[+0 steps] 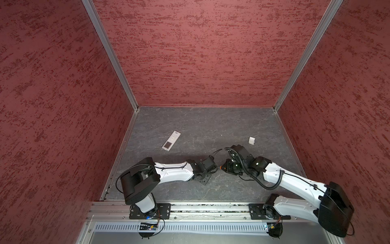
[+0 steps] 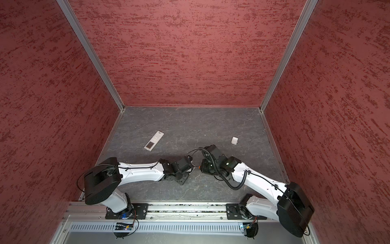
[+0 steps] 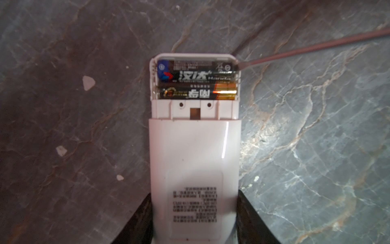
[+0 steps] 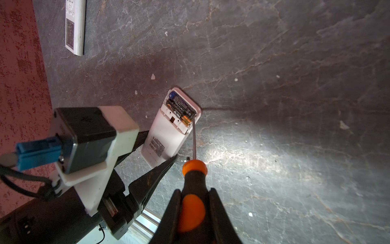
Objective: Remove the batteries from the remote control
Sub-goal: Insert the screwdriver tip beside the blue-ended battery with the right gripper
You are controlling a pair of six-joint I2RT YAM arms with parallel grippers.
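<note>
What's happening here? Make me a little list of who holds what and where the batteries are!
left gripper: shut on remote
batteries: two, both inside the opened remote
right gripper: shut on screwdriver, its tip at one battery's end
other remote: lying on table, buttons up
cover: on table, apart from both arms

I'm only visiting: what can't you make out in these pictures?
Left wrist view: the label print on the held remote is blurred; its near end runs off the picture edge.
Right wrist view: whether the screwdriver tip sits under the batteries is too small to tell; the spare remote is cut by the edge.
Both top views: the arms almost cover the held remote; the white cover is too small for detail.
</note>
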